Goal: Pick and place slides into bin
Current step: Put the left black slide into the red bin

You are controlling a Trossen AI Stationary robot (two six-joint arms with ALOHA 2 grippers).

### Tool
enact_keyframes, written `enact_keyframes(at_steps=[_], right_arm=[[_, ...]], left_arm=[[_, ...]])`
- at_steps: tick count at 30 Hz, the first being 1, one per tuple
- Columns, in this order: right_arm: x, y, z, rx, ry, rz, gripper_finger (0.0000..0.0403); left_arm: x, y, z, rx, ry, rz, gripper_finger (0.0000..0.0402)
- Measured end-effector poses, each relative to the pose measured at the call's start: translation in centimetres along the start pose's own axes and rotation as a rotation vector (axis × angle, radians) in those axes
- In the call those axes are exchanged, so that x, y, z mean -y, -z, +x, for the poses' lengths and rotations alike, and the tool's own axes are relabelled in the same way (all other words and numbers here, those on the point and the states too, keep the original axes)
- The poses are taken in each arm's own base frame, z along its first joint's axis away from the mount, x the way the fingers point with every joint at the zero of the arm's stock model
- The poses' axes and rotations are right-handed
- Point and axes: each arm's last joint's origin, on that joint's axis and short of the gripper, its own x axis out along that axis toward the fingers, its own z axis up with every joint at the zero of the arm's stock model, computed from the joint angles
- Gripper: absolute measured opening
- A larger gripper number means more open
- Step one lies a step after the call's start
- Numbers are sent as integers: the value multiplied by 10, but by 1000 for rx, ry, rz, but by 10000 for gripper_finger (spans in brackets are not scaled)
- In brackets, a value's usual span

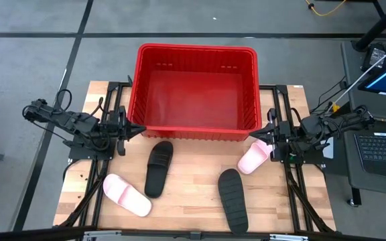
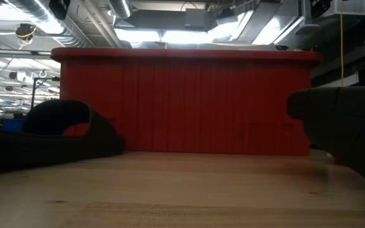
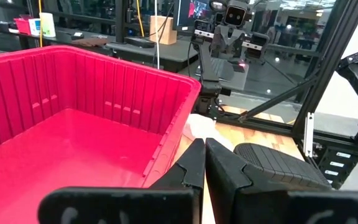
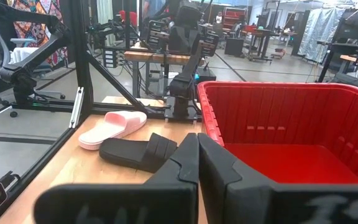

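Note:
The red bin (image 1: 196, 87) stands at the table's far middle. Two black slides (image 1: 159, 167) (image 1: 233, 199) and two pale pink slides (image 1: 126, 194) (image 1: 254, 158) lie sole-down, all but the right black one, on the wooden table, in front of the bin. My left gripper (image 1: 139, 129) is shut, level, above the table by the bin's near left corner. My right gripper (image 1: 254, 136) is shut, level, by the near right corner, above one pink slide's far end. The left wrist view shows the bin (image 3: 73, 124), a black slide (image 3: 278, 165) and a pink one (image 3: 201, 127). The right wrist view shows the bin (image 4: 278, 124) and two slides (image 4: 114, 127) (image 4: 138, 152).
Black frame rails (image 1: 112, 94) run along both sides of the table beside the arms' bases. A laptop (image 1: 384, 144) sits on a stand off the table's right edge. In the low view the bin's near wall (image 2: 185, 101) stands behind two black slides (image 2: 49, 136) (image 2: 341, 126).

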Motion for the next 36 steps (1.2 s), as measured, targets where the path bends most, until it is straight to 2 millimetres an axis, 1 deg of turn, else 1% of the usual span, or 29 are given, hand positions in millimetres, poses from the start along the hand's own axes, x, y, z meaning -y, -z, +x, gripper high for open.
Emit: enact_keyframes(at_steps=[5, 7, 13, 18, 20, 26, 29, 36], right_arm=[[0, 0, 0, 1, -1, 119, 6], [0, 0, 0, 1, 0, 127, 6], [0, 0, 0, 1, 0, 119, 6], [-1, 2, 4, -16, 0, 70, 6], [-2, 3, 6, -28, -1, 60, 6], [-4, 5, 12, -50, -1, 51, 6], [-5, 4, 15, -35, -1, 52, 6], [-7, 2, 20, -12, -1, -13, 6]], left_arm=[[-1, 0, 0, 8, -38, 0, 6], [-1, 0, 0, 11, -39, -1, 4], [0, -1, 0, 10, -9, -5, 3], [6, 1, 2, -27, 167, 56, 2], [9, 1, 4, -29, 202, 76, 2], [11, 4, 9, -49, 176, 103, 1], [12, 5, 12, -58, 170, 108, 2], [14, 1, 15, -14, 169, 90, 2]])
